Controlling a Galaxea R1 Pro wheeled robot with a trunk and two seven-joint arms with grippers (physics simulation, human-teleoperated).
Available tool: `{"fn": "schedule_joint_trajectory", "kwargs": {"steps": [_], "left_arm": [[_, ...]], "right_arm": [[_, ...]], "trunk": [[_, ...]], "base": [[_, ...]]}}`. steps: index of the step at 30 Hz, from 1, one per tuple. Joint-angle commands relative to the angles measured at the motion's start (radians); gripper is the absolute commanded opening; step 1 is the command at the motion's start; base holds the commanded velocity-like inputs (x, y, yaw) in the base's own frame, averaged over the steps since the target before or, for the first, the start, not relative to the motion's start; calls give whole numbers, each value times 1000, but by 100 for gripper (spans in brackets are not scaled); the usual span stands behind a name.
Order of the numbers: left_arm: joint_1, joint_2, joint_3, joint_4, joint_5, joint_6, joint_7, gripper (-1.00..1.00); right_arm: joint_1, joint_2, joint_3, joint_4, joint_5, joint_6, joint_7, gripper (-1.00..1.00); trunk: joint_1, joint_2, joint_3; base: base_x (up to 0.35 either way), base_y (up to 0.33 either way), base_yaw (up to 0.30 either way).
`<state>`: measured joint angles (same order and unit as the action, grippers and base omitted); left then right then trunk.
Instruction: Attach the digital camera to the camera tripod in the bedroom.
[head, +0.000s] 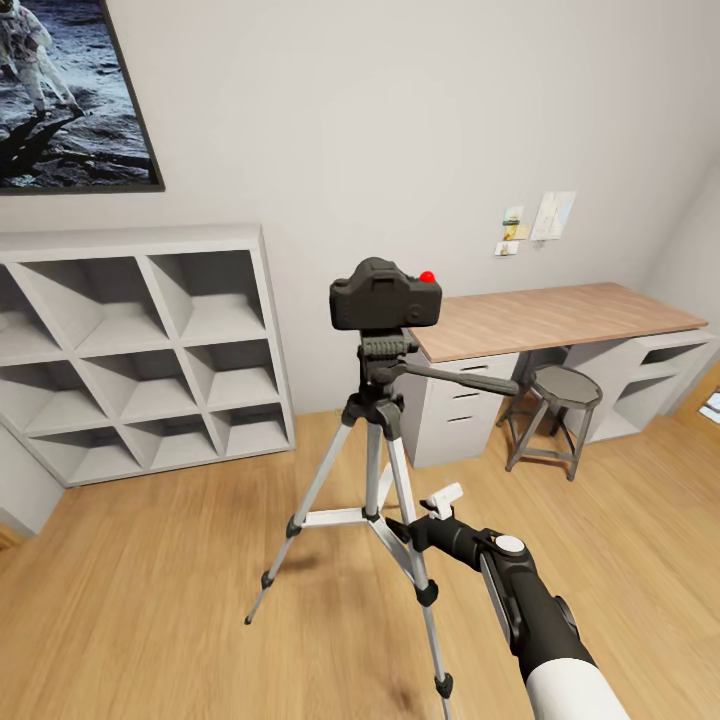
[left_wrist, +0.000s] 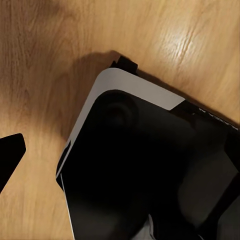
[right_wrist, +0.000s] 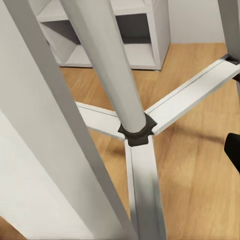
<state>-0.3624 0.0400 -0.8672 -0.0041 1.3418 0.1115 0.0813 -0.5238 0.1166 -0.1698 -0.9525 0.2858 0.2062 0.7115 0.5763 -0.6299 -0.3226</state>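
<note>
- Head view: the camera (head: 386, 293) sits on top of the tripod (head: 377, 470), upright, its red button (head: 427, 276) on the side toward the desk (head: 560, 318). The tripod stands on the wood floor (head: 150, 580), legs spread, its long handle (head: 460, 378) pointing toward the stool (head: 555, 415) under the desk. Grey shelving (head: 140, 350) lines the wall, with the moon picture (head: 65, 90) above it.
- Head view again: the right arm (head: 520, 600) reaches in from the lower edge, its gripper (head: 438, 505) just beside the tripod's near leg, by the brace. Its black fingers seem slightly apart with nothing between them, though I cannot tell for sure.
- Left wrist view: a black and white part of the robot's body (left_wrist: 150, 170) over the floor (left_wrist: 45, 60). A dark fingertip (left_wrist: 10, 155) shows at the edge; whether the left hand is apart or together I cannot tell.
- Right wrist view: the tripod's centre column (right_wrist: 112, 65) meets its black hub (right_wrist: 136, 132), three silver braces spreading from it. A leg (right_wrist: 50, 150) crosses very close. Shelving (right_wrist: 125, 35) stands behind.
</note>
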Motion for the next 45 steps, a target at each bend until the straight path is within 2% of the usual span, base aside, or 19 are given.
{"fn": "schedule_joint_trajectory", "kwargs": {"steps": [1,13,24,34,45], "left_arm": [[-1,0,-8,0,8,4,3,100],[0,-9,-10,0,8,4,3,100],[0,-20,-8,0,8,4,3,100],[0,-22,-9,0,8,4,3,100],[0,-26,-10,0,8,4,4,100]], "right_arm": [[-1,2,-5,-2,5,6,8,100],[-1,1,-8,-5,6,8,8,100],[-1,1,-8,-6,6,9,8,100],[-1,1,-8,-6,5,9,8,100],[-2,1,-10,-11,3,10,7,100]], "trunk": [[0,-1,-1],[0,-1,-1],[0,-1,-1],[0,-1,-1],[0,-1,-1]], "base": [[0,0,0],[-13,0,0],[-188,0,0],[-51,0,0],[-273,0,0]]}}
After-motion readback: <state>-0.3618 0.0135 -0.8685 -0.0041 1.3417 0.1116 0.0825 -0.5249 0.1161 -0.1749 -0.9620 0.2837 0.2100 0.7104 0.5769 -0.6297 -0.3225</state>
